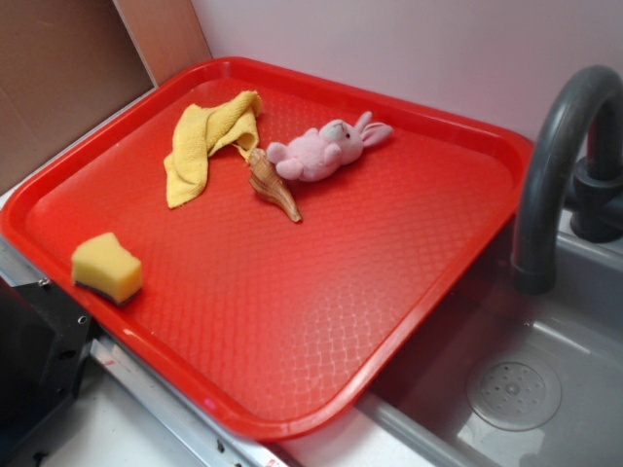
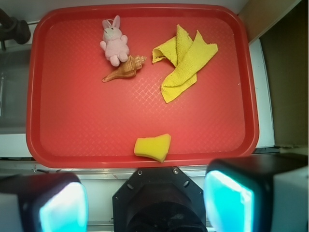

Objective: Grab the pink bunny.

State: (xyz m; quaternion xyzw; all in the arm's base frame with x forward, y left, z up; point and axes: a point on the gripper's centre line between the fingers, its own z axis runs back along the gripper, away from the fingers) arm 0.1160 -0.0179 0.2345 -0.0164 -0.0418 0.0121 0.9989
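Note:
The pink bunny [image 1: 326, 149] lies on its side at the far middle of the red tray [image 1: 419, 282], ears pointing right. In the wrist view the bunny [image 2: 115, 42] lies at the tray's upper left, ears away from me. A brown spiral seashell [image 1: 273, 183] lies touching its lower side, also shown in the wrist view [image 2: 124, 69]. My gripper [image 2: 145, 203] is open and empty, its two teal-padded fingers wide apart, high above the robot base, outside the tray's near edge. The gripper does not show in the exterior view.
A crumpled yellow cloth [image 1: 207, 142] lies left of the bunny. A yellow sponge [image 1: 107, 267] sits at the tray's near-left edge. A grey sink [image 1: 526, 389] with a dark faucet [image 1: 560, 146] is to the right. A wall stands behind.

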